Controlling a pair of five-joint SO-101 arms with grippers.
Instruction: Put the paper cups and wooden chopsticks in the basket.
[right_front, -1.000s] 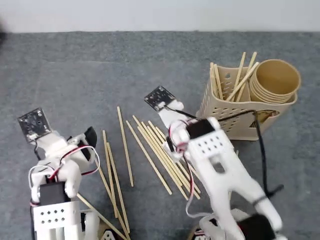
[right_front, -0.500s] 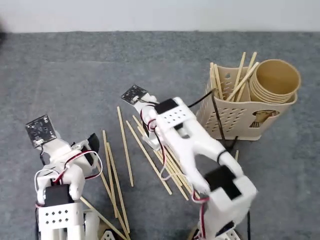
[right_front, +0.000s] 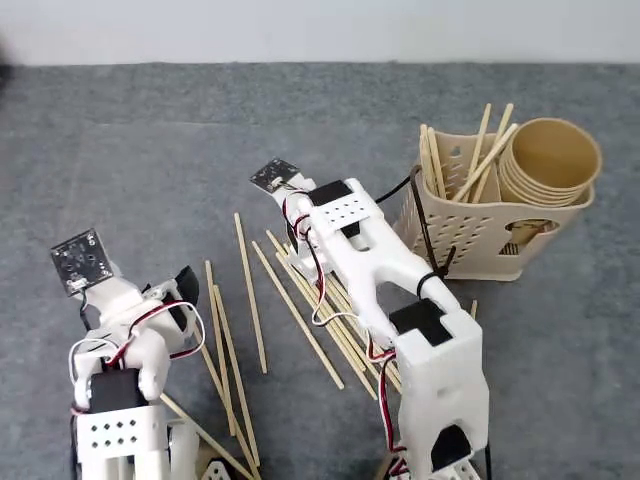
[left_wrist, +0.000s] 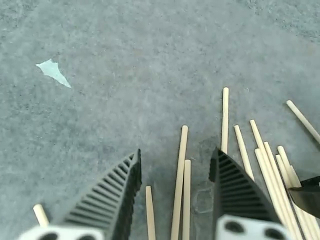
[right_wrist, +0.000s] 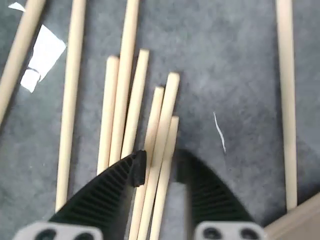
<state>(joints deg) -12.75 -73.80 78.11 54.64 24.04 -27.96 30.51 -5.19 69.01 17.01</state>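
Chopsticks (right_wrist: 159, 120) lie loose on the mat (right_front: 150, 150). Right gripper (right_wrist: 160, 161) is low over the cluster, jaws slightly apart, straddling a few sticks, not clamped. Left gripper (left_wrist: 176, 155) is partly open above two more. Basket (right_front: 450, 235) just beyond the right gripper holds cups (right_front: 550, 160) and sticks. Paper scrap (right_wrist: 45, 50) lies beside the cluster.

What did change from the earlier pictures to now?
The right arm swung left, away from the basket, bringing the right claw over the loose chopsticks. The left claw shifted slightly. Nothing was taken or let go; basket, paper cups and chopsticks stayed.
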